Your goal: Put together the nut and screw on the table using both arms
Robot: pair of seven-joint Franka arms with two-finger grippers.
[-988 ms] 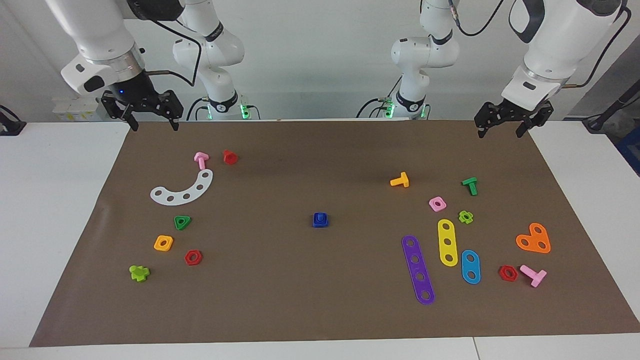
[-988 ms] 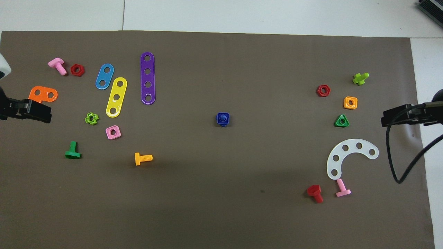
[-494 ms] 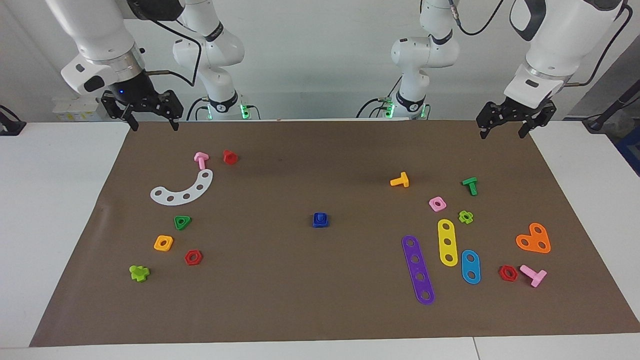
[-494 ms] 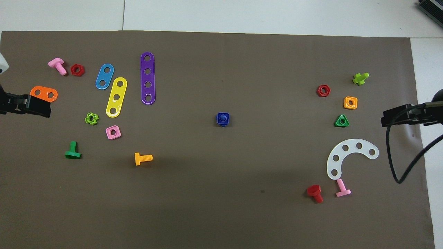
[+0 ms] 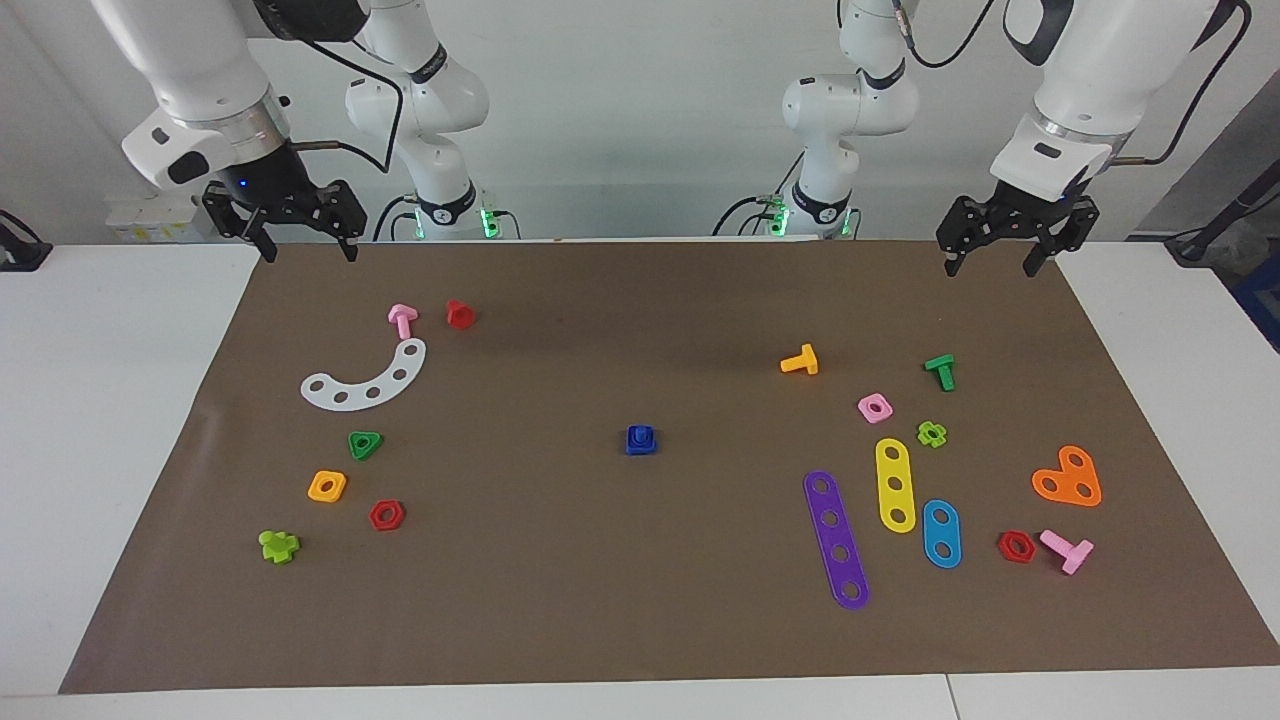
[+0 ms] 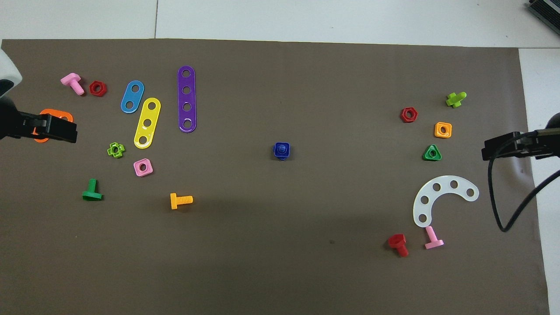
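Note:
The dark-blue square nut (image 5: 640, 442) lies at the middle of the brown mat (image 5: 620, 580) on the white table (image 5: 110, 420). The dark-blue screw (image 5: 640, 434) sits in the nut's hole, its shaft end showing in the overhead view (image 6: 282, 150) inside the nut (image 6: 276, 147). My left gripper (image 5: 989, 268) is open and empty in the air over the mat at the left arm's end; in the overhead view (image 6: 59, 131) it covers part of an orange plate. My right gripper (image 5: 309, 255) is open and empty over the mat's side at the right arm's end and also shows in the overhead view (image 6: 496, 148).
Toward the left arm's end lie purple (image 5: 836, 538), yellow (image 5: 895, 484) and blue (image 5: 941, 533) strips, an orange plate (image 5: 1068, 477), a pink nut (image 5: 874, 407) and several screws. Toward the right arm's end lie a white curved plate (image 5: 366, 378), a green triangular nut (image 5: 364, 444) and an orange nut (image 5: 327, 486).
My left gripper has shifted a little toward the middle of the table and now covers part of the orange plate in the overhead view. The right arm and the blue parts have not moved.

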